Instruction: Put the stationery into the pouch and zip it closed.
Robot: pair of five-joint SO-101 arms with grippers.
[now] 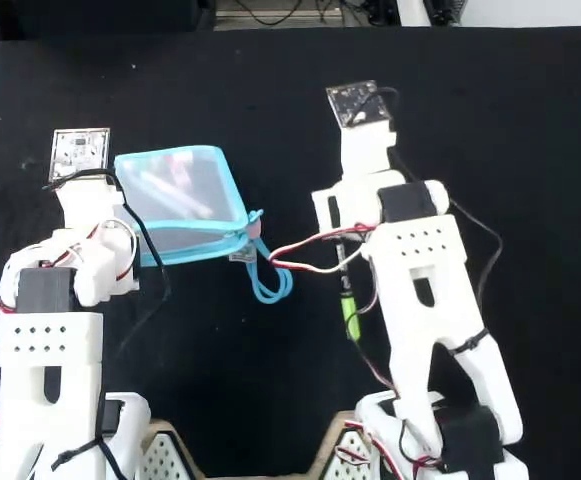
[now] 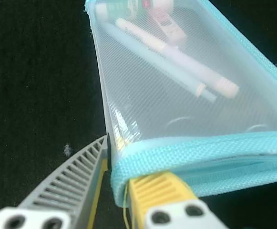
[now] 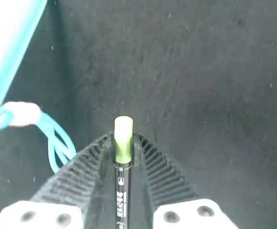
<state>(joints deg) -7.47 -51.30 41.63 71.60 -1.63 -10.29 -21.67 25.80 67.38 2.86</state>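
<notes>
Green-capped black pen [image 3: 123, 131] stood clenched between right fingers [image 3: 83, 174], right arm angled down over black surface [image 1: 270, 100]. Left fingers [image 2: 76, 176] pinched trim corner of translucent turquoise-edged mesh pouch [image 1: 180, 200], pens inside.

Black cloth over the bench [image 1: 530, 120], matte, running to nearly every edge of the scene. Close up the cloth [image 3: 200, 71] is felt-like, flecked with pale lint specks. Past the far edge, a narrow lighter strip [image 1: 232, 14] of room: loose dark cables [image 1: 280, 12] lying across it, a dark bulky shape [image 1: 90, 10] at one end, a white panel [image 1: 530, 10] at the other. Light soft, even, from overhead.
</notes>
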